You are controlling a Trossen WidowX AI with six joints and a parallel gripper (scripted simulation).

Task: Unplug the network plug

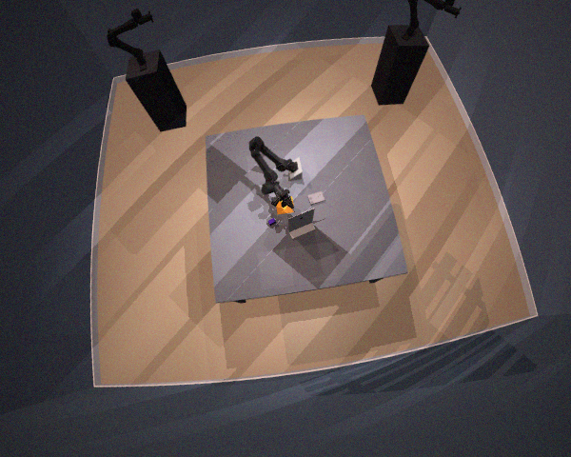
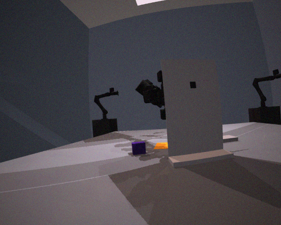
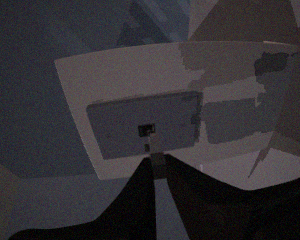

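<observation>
The upright grey panel (image 1: 294, 225) (image 2: 194, 116) (image 3: 117, 137) stands on its base. Its socket (image 3: 143, 131) shows as a dark opening in the wrist view, and a dark hole (image 2: 193, 84) shows in its back. My gripper (image 1: 288, 204) (image 3: 157, 162) is shut on the plug (image 3: 159, 169). The plug is out of the socket, in front of the panel, with its front end pointing toward it. The plug is too small to make out in the top view, and the panel hides it in the exterior view. The marked orange square (image 1: 284, 209) (image 2: 161, 146) lies on the table below my gripper.
A purple block (image 1: 272, 222) (image 2: 138, 148) sits beside the orange square. A low pale box (image 1: 316, 197) (image 2: 230, 138) lies on the other side, near the panel. My arm's white base (image 1: 298, 169) is farther back. Two other arms stand on dark pedestals (image 1: 158, 93) (image 1: 400, 64) beyond the table.
</observation>
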